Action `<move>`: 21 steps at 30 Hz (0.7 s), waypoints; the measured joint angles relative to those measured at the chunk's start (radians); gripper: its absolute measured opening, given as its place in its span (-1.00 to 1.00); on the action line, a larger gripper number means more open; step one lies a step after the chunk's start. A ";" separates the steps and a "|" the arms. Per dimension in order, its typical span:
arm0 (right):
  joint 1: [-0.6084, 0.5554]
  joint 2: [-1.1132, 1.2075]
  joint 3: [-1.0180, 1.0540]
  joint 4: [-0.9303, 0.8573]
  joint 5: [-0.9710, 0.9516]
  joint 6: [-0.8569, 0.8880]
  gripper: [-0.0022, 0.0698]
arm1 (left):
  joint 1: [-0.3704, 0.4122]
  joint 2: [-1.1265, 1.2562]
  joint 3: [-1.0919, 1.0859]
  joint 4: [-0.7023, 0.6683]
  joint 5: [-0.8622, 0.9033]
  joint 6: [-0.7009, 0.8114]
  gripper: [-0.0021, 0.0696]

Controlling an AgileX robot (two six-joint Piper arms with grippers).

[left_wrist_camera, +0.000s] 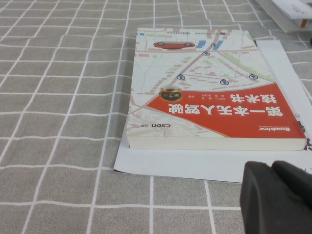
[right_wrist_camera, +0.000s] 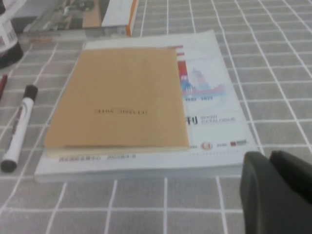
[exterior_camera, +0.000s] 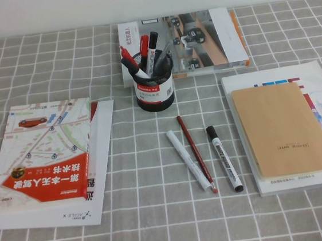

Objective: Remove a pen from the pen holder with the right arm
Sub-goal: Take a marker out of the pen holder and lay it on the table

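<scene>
- The pen holder [exterior_camera: 154, 86], a black mesh cup, stands upright on the grey checked tabletop [exterior_camera: 161, 230], toward 12 o'clock from the middle in the high view.
- Several markers [exterior_camera: 152, 45] with red and black caps stand in it, leaning outward.
- 3 more lie loose on the cloth at 5 o'clock from the holder: a white pen [exterior_camera: 188, 159], a red pencil [exterior_camera: 196, 153] just beside it, and a whiteboard marker [exterior_camera: 224, 158] a little apart.
- A closed book [exterior_camera: 198, 36] lies at 1 o'clock, just behind the holder.
- A red book [exterior_camera: 43, 153] lies at 9 o'clock on a white sheet [exterior_camera: 105, 161].
- A brown notebook [exterior_camera: 283, 128] lies at 3 o'clock on a white catalogue [exterior_camera: 319, 89].
- The right gripper [right_wrist_camera: 269, 158] is closed on nothing, above the cloth near the catalogue's near edge, well apart from the holder.
- The left gripper [left_wrist_camera: 272, 168] hangs by the white sheet's near edge, fingers together, empty.
</scene>
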 joint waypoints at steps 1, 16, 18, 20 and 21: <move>0.000 0.000 0.000 -0.002 0.014 0.000 -0.97 | 0.000 0.000 0.000 0.000 0.000 0.000 -0.95; 0.000 0.000 0.000 0.002 0.039 -0.104 -0.97 | 0.000 0.000 0.000 0.000 0.000 0.000 -0.95; 0.000 0.000 0.000 0.003 0.039 -0.104 -0.97 | 0.000 0.000 0.000 0.000 0.000 0.000 -0.95; 0.000 0.000 0.000 0.005 0.039 -0.104 -0.97 | 0.000 0.000 0.000 0.000 0.000 0.000 -0.95; 0.000 0.000 0.000 0.005 0.039 -0.104 -0.97 | 0.000 0.000 0.000 0.000 0.000 0.000 -0.95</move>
